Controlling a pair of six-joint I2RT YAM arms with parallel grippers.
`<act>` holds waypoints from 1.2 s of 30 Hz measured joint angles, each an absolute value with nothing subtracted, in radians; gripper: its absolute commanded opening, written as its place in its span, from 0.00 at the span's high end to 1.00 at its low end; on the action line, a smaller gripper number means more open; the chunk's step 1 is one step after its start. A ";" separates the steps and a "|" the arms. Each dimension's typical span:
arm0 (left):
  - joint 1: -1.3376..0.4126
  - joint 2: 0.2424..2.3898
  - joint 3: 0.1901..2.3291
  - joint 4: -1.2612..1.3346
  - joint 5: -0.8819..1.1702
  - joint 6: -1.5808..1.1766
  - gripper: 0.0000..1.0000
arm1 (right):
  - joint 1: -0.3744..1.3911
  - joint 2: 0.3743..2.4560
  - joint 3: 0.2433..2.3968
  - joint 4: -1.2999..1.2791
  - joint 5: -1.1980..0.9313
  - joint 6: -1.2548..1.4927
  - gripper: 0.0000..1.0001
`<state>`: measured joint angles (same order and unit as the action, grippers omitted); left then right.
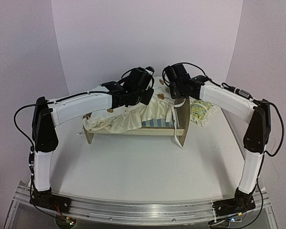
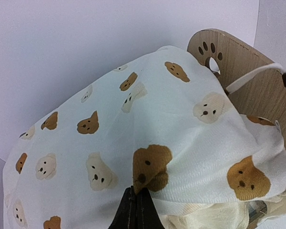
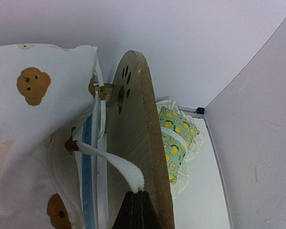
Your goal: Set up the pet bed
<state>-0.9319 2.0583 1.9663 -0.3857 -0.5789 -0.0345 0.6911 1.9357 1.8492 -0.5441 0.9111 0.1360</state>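
Observation:
The pet bed, a light-wood frame with arched end boards and a blue-and-white striped base, stands at the table's middle back. The cream bear-print cushion lies crumpled over it. My left gripper is shut on a fold of the cushion, lifting it. My right gripper is shut on a white strap of the cushion, close beside the right end board. The lemon-print pillow lies to the right of the bed and also shows in the right wrist view.
White walls enclose the table at the back and sides. A second white strap hangs over the front of the right end board. A metal rail runs along the near edge by the arm bases.

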 measured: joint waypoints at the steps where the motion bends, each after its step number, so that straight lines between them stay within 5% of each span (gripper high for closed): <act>1: -0.930 2.056 1.966 -0.386 -0.580 -0.035 0.99 | 0.695 1.942 1.849 -0.548 0.908 0.142 1.00; 21: -0.896 2.033 1.917 -0.422 -0.553 -0.050 0.97 | 0.771 2.078 1.976 -0.577 1.405 0.168 1.00; 36: -0.890 2.033 1.917 -0.429 -0.520 -0.079 0.96 | 0.782 2.107 1.954 -0.578 1.432 0.123 0.98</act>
<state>-0.8897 2.0335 1.9167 -0.4294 -0.5204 -0.0788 0.7818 2.1067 1.9538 -0.5777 1.4315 0.1229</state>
